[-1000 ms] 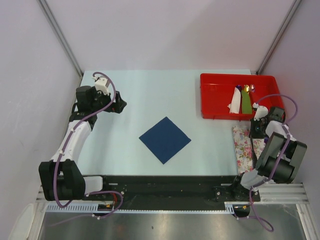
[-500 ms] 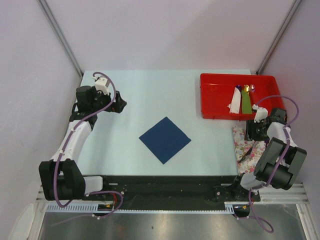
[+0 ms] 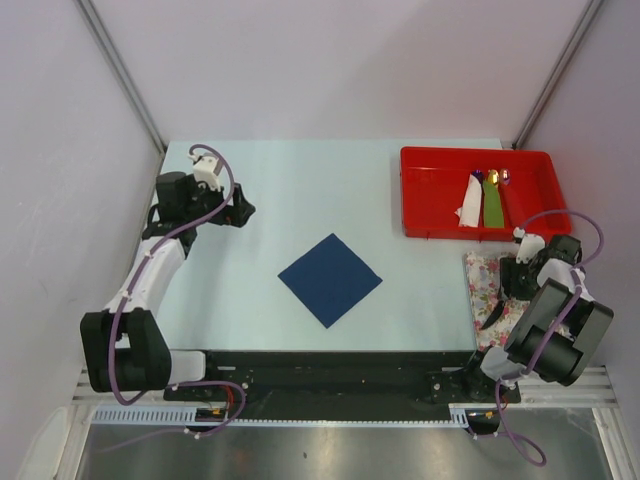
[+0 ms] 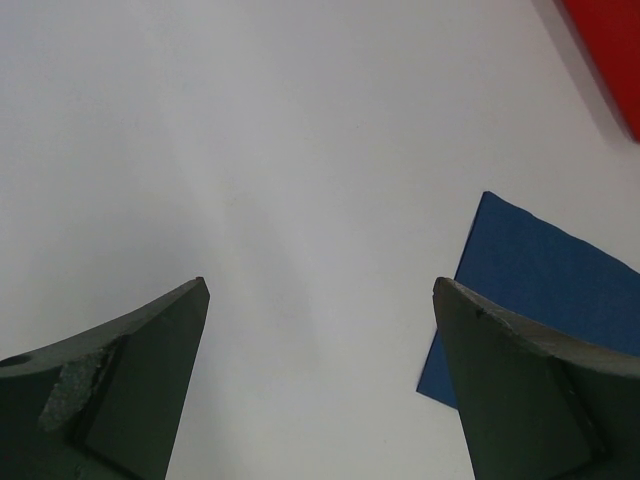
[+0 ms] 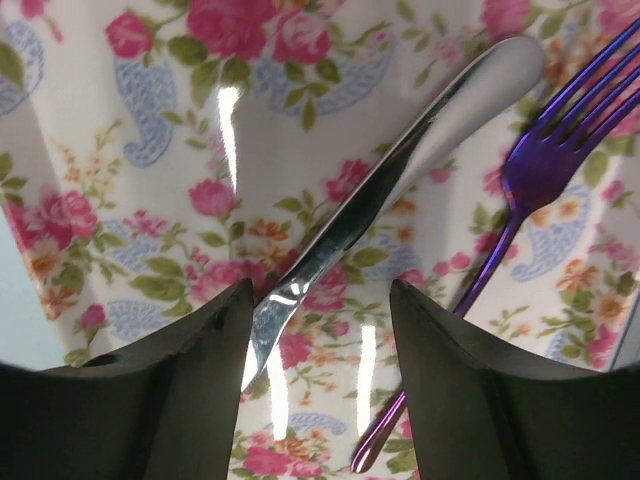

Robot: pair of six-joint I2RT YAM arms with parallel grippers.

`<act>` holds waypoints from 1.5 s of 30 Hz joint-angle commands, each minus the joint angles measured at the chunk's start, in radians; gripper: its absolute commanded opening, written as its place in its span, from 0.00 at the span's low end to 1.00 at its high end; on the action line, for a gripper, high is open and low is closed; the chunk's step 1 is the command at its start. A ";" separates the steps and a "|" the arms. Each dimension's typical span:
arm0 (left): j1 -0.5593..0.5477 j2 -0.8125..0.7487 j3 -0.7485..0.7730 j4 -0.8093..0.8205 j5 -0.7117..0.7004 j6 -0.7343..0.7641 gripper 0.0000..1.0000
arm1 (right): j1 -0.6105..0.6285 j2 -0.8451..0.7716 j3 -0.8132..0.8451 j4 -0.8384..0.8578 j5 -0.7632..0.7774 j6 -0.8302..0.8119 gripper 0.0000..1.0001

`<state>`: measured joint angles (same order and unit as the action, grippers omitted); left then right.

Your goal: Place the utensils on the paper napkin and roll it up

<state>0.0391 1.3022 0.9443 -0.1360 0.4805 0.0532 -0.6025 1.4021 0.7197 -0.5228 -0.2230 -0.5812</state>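
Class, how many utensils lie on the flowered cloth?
2: a shiny knife lies diagonally below the right gripper, a purple fork just right of it in the wrist view. More may be hidden.

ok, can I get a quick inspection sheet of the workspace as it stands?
Surface: pale table, no spills seen.
Job's things: navy napkin flat, unrolled, nothing on it; shiny knife and purple fork lie on the floral cloth.
Clutter: red tray far right, holding a white item and a green item.
Grippers: left gripper open, empty, over bare table; right gripper open, above the knife, not gripping.
Cables: purple cables looped along both arms, clear of the items.
Surroundings: plain walls, metal posts.
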 commanded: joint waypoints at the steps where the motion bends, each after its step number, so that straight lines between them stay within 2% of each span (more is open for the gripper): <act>1: -0.004 0.008 0.056 0.029 0.033 0.027 1.00 | -0.003 0.054 -0.042 0.078 0.034 0.004 0.58; 3: -0.004 0.012 0.057 0.032 0.038 0.037 1.00 | -0.005 0.066 -0.043 0.081 0.034 0.009 0.54; 4: -0.004 0.015 0.062 0.033 0.043 0.042 1.00 | -0.005 0.069 -0.045 0.081 0.036 0.004 0.47; 7: -0.004 0.022 0.068 0.038 0.044 0.045 1.00 | -0.009 0.045 -0.058 0.073 0.034 -0.006 0.37; 14: -0.002 0.055 0.086 0.026 0.063 0.054 1.00 | -0.014 0.017 -0.063 0.047 0.016 -0.023 0.22; 17: -0.002 0.075 0.119 0.015 0.067 0.056 1.00 | -0.025 0.023 -0.066 0.038 -0.001 -0.025 0.20; 25: -0.002 0.095 0.165 -0.011 0.064 0.060 1.00 | -0.048 0.092 -0.057 -0.005 -0.070 -0.065 0.32; 27: -0.002 0.098 0.169 -0.014 0.061 0.059 1.00 | -0.049 0.112 -0.057 -0.006 -0.075 -0.075 0.31; 30: -0.002 0.094 0.171 -0.017 0.055 0.059 1.00 | -0.056 0.143 -0.052 -0.003 -0.081 -0.081 0.25; 33: -0.002 0.089 0.174 -0.019 0.052 0.059 1.00 | -0.057 0.155 -0.040 -0.019 -0.096 -0.091 0.09; 34: -0.002 0.088 0.172 -0.019 0.052 0.060 1.00 | -0.057 0.153 -0.034 -0.025 -0.099 -0.092 0.00; 45: -0.010 0.077 0.160 -0.002 0.070 0.053 1.00 | -0.025 -0.024 0.027 -0.186 -0.239 -0.233 0.00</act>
<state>0.0391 1.3945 1.0756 -0.1631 0.5213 0.0883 -0.6533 1.4372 0.7494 -0.5594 -0.3912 -0.7319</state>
